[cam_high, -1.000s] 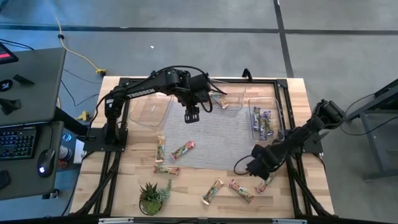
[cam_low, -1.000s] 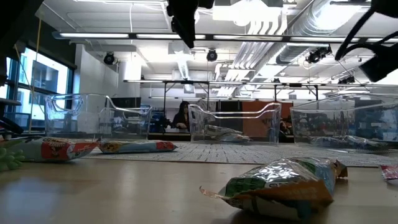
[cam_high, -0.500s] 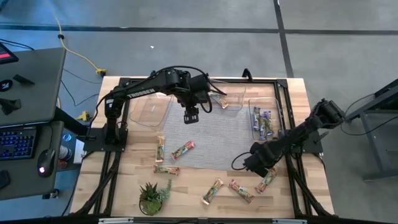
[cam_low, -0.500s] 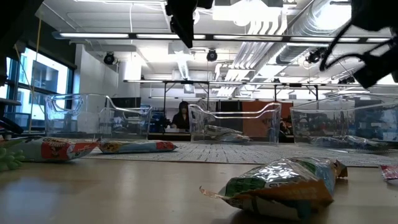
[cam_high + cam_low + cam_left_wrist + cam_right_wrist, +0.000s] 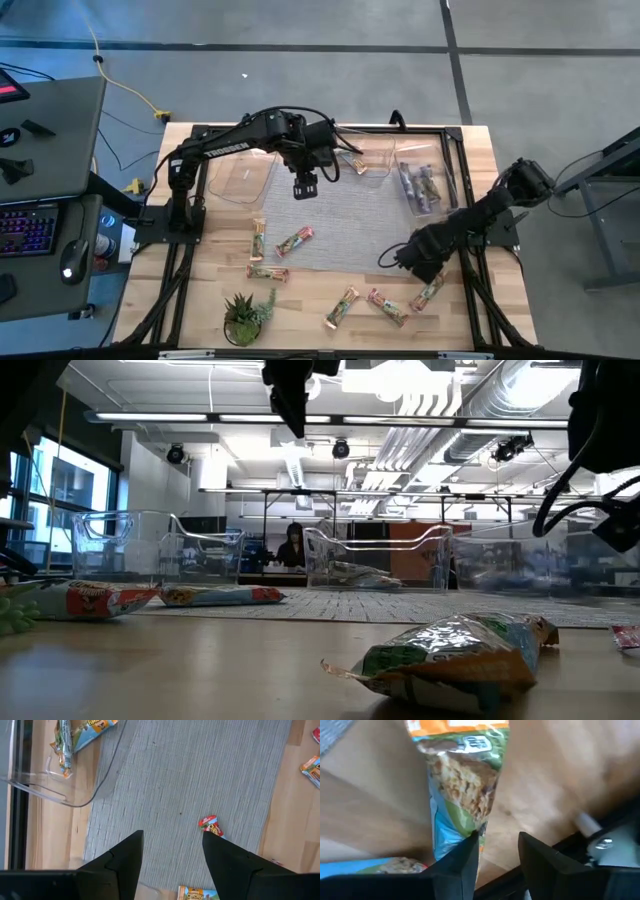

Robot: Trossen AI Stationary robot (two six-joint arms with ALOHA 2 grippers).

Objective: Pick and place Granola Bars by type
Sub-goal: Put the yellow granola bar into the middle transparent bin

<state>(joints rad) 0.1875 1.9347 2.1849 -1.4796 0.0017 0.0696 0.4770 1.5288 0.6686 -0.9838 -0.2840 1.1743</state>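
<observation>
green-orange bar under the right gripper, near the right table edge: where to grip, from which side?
Come straight down on the green-orange bar and pinch mid-length across its narrow width. It lies flat and oblong on the table, and the right gripper hovers close by with jaws parted.

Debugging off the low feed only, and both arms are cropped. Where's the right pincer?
Observer: The right pincer is over the wood table, just off the grey mat's corner, next to a green-orange bar.
Operator: Holding it?
Observer: No. In the right wrist view its fingers stand apart with bare wood between them.
Operator: And the left?
Observer: The left pincer is open and empty, above the mat.
</observation>
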